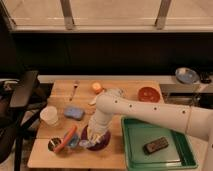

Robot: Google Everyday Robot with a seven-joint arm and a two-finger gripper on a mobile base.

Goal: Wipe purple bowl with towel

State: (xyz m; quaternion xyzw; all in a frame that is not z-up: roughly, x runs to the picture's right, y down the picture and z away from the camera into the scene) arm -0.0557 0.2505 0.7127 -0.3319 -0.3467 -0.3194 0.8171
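Note:
The purple bowl sits near the front edge of the wooden table, left of the green tray. My white arm reaches in from the right and bends down over it. The gripper is at the end of the arm, down in or just above the bowl, and hides most of its inside. A pale bluish scrap at the bowl's left rim under the gripper looks like the towel; whether it is held cannot be made out.
A green tray holding a dark object lies right of the bowl. A carrot and a can lie to the left. A blue sponge, white cup, orange, fork and red bowl sit further back. A chair stands at the left.

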